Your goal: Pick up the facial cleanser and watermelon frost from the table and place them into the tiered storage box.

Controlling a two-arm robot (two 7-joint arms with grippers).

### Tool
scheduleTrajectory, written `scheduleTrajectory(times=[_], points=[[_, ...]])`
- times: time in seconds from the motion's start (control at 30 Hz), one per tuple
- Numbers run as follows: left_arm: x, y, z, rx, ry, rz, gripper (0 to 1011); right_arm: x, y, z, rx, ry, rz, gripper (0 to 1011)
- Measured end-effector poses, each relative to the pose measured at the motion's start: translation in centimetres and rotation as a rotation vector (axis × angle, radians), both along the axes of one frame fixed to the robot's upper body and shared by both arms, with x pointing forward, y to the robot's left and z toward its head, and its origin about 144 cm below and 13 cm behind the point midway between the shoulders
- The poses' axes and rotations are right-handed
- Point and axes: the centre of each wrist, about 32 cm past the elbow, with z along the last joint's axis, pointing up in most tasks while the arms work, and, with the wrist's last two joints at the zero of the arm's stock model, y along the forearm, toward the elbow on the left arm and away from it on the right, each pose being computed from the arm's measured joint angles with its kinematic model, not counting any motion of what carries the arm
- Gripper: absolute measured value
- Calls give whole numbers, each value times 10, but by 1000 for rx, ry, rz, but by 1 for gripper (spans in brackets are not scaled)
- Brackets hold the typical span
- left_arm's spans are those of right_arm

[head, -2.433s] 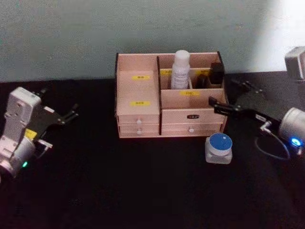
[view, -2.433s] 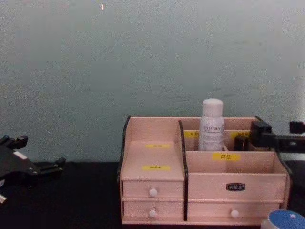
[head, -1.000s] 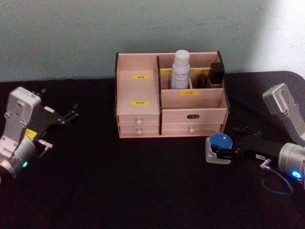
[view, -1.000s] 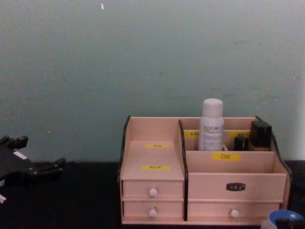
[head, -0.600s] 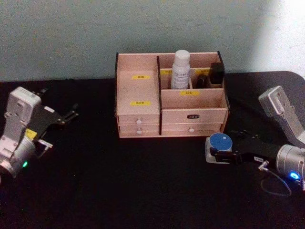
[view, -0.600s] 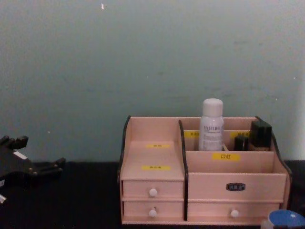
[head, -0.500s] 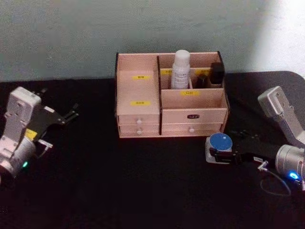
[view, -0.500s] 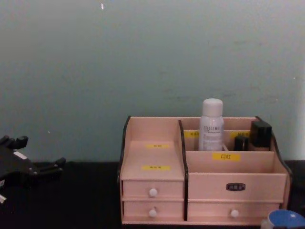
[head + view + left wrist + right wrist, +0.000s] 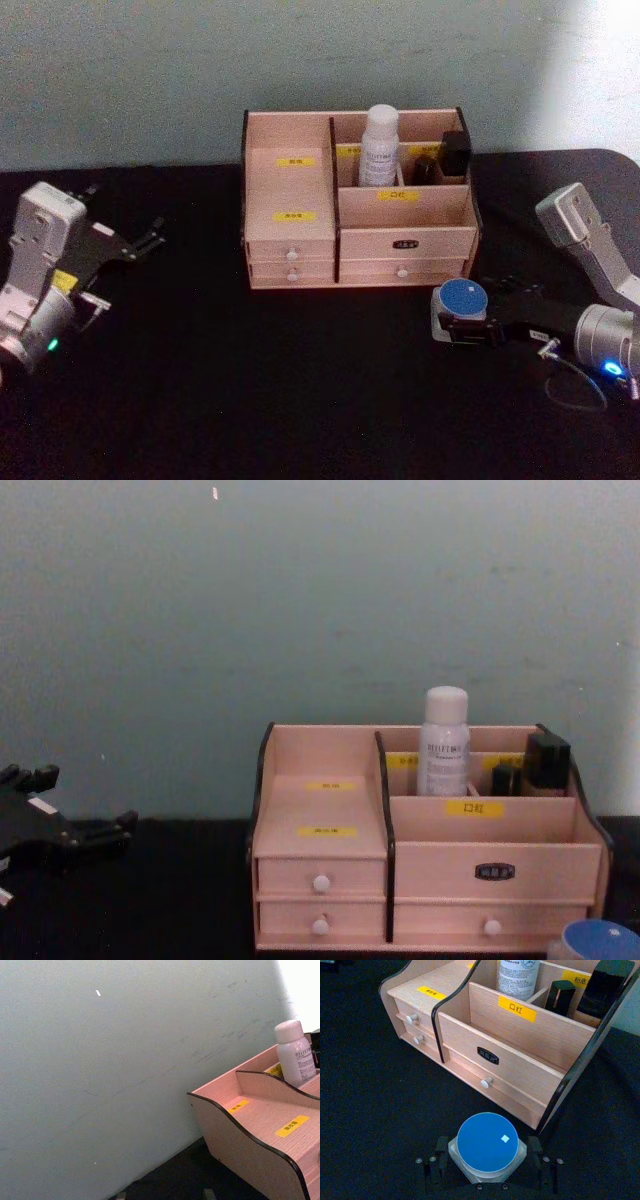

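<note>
While the right tool [image 9: 488, 1146] straddles the blue-lidded jar [image 9: 461, 300], clamped or not I can't tell, squeeze squarely, lift straight, clear the tiered storage box [image 9: 290, 240]; left tool [image 9: 150, 233] parked.

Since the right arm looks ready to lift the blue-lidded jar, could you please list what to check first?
1. Right gripper centred around the blue-lidded jar: ok.
2. Grip firm enough to lift: cannot tell.
3. Jar upright on the table, apart from the tiered storage box: ok.
4. Front right compartment free: ok, nothing shows inside.
5. White bottle upright in a back compartment: ok.
6. Left gripper parked at the table's left, away from the path: ok.
</note>
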Motion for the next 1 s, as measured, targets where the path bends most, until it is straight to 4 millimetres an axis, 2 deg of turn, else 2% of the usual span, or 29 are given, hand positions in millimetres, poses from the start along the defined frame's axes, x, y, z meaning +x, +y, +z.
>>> scheduleTrajectory(times=[0.63, 0.8, 0.9, 0.93, 1.0], points=[[0, 0, 0, 0, 0, 0, 1001, 0, 0, 0, -1, -1, 0, 1000], [0, 0, 0, 0, 0, 0, 1001, 0, 0, 0, -1, -2, 0, 907], [0, 0, 0, 0, 0, 0, 1001, 0, 0, 0, 0, -3, 1, 835], [0, 0, 0, 0, 0, 0, 1001, 0, 0, 0, 0, -3, 1, 775], [0, 0, 0, 0, 0, 0, 1001, 0, 0, 0, 0, -3, 1, 743]])
